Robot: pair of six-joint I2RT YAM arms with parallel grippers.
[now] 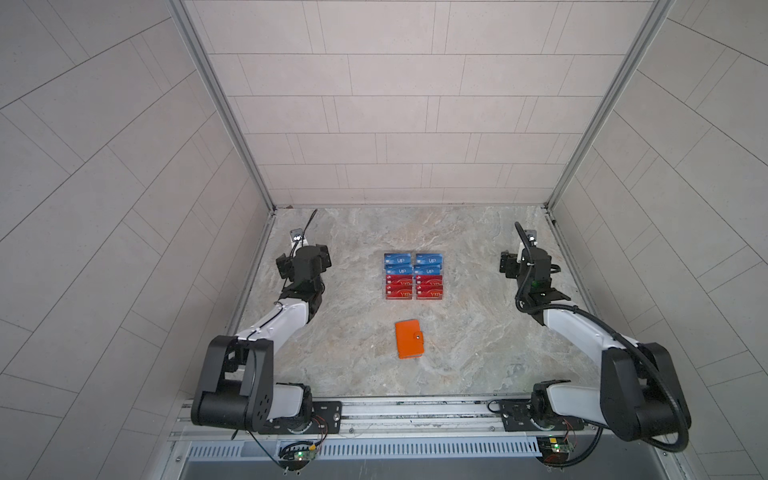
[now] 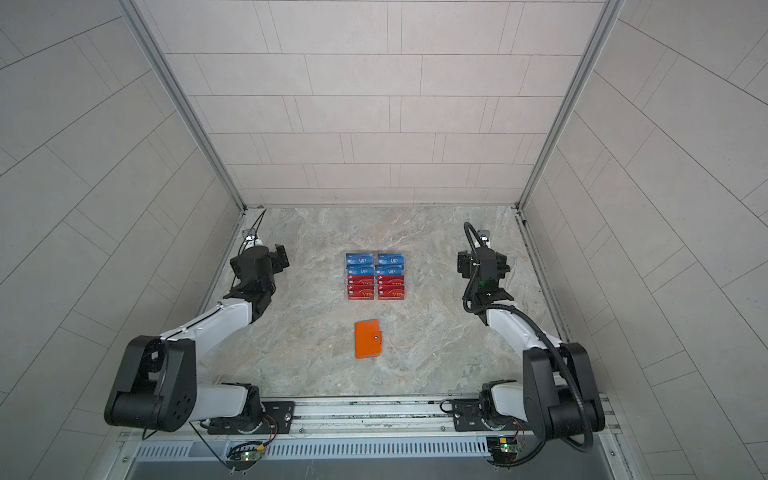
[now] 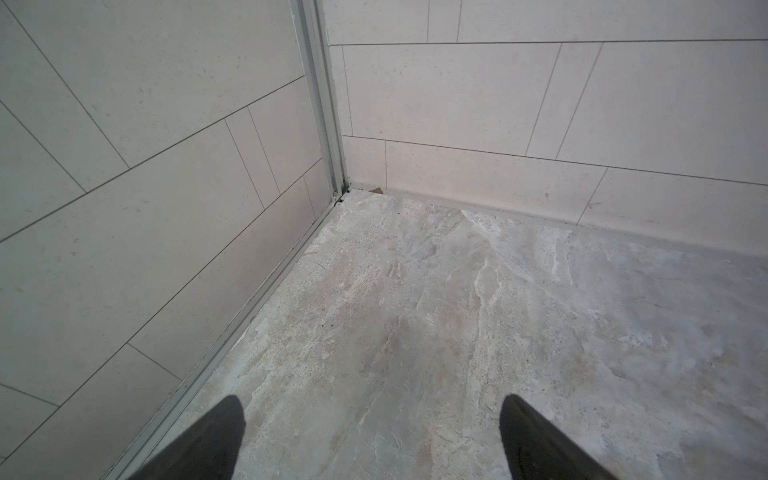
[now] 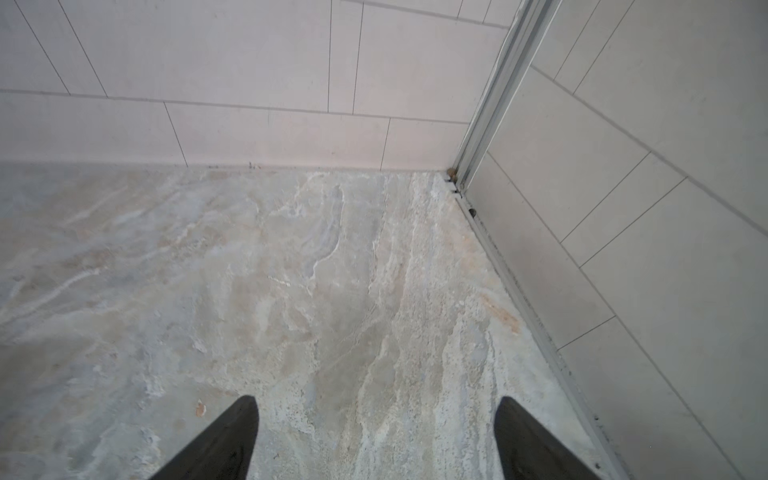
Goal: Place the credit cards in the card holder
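A: Whereabouts of the holder [image 1: 409, 338]?
B: Lying shut on the worktop [image 1: 353, 232], snap tab up, clear of both arms.
A: And of the cards [image 1: 413, 276]?
B: Just beyond the holder, not touching it; ranged in two columns, blue rows farther from it, red rows nearer.
A: State of the left pincer [image 3: 374, 403]?
B: Spread wide, holding nothing; well left of the holder, over bare worktop.
A: And of the right pincer [image 4: 376, 401]?
B: Likewise spread and empty, well right of the holder.
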